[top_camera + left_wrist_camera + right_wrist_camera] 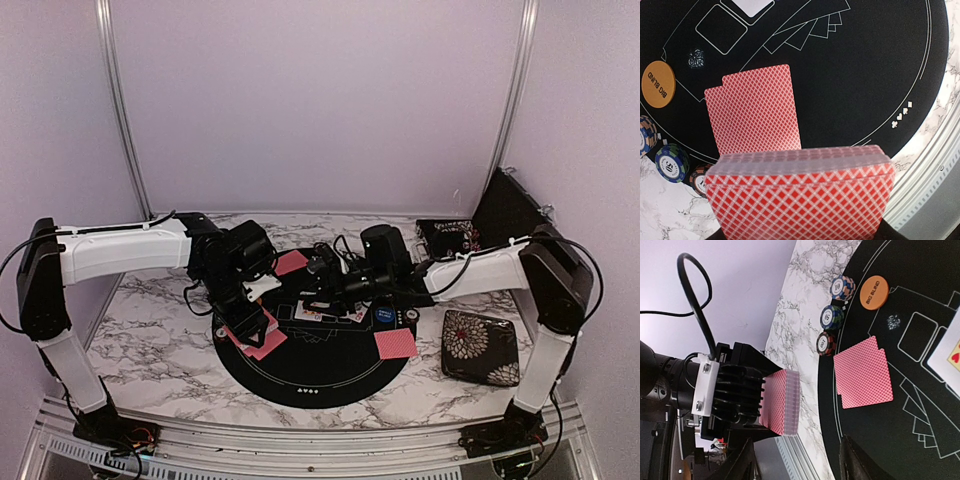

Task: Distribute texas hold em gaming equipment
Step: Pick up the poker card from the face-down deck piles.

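Note:
My left gripper (250, 322) is shut on a deck of pink-red-backed cards (800, 195), held on edge above the left rim of the black mat; the deck also shows in the right wrist view (781, 402). Two face-down cards (755, 110) lie overlapped on the mat just beyond it. An orange BIG BLIND button (658, 83) and striped chip stacks (672, 162) sit at the mat's left rim. My right gripper (797, 446) is open and empty, over the mat's middle (322, 283). More face-down cards (394, 343) and a blue button (385, 315) lie on the right.
The round black mat (330, 375) has white lines and sits on a marble table. Face-up cards (310, 313) lie at its centre. A black floral case (480, 347) lies to the right of the mat, and a second dark case (447, 235) at the back right. A metal rail (300, 440) runs along the front edge.

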`<action>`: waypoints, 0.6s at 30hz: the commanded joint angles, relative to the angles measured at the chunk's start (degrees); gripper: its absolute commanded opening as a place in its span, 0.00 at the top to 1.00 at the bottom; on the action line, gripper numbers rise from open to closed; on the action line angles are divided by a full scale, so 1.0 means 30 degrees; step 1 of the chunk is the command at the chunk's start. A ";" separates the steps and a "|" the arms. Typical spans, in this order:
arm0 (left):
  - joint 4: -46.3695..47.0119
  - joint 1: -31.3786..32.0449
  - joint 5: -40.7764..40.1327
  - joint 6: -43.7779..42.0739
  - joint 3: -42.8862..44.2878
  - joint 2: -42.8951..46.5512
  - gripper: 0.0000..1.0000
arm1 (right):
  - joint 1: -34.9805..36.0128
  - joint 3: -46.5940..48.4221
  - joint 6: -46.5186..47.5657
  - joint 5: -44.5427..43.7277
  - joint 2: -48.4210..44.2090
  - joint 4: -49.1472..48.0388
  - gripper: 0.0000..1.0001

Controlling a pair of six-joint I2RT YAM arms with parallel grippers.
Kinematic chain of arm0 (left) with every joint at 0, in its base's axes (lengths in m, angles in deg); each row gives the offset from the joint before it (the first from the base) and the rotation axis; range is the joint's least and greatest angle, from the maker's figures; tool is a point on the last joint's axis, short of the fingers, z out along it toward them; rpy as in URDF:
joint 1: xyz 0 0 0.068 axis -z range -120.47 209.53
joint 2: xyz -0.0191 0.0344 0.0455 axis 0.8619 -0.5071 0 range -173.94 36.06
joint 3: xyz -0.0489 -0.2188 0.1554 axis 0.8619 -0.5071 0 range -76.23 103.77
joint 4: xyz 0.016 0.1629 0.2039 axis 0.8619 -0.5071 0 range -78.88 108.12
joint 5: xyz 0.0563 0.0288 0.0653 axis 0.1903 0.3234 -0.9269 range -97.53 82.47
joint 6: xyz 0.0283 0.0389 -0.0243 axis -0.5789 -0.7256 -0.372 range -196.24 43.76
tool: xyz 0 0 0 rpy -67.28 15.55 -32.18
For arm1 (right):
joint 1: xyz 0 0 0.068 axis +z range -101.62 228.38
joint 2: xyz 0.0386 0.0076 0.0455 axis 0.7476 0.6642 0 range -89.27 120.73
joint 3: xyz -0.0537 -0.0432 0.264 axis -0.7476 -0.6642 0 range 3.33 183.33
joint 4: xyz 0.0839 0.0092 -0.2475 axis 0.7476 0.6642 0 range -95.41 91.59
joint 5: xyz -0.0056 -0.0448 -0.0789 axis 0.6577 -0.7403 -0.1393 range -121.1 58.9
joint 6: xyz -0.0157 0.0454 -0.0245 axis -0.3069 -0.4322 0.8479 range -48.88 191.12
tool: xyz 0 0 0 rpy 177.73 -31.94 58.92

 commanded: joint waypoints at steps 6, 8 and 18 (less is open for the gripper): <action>0.0107 -0.0025 0.0059 0.0039 0.0024 0.0923 0.45 | 0.0789 0.0323 -0.3111 0.0709 0.1885 -0.4060 0.44; 0.0121 -0.0036 0.0084 0.0021 0.0031 0.0900 0.45 | 0.0871 0.0521 -0.3242 0.0804 0.2129 -0.4155 0.44; 0.0106 -0.0027 0.0033 0.0010 0.0048 0.0941 0.45 | 0.1334 0.0839 -0.3980 0.0933 0.2970 -0.4970 0.46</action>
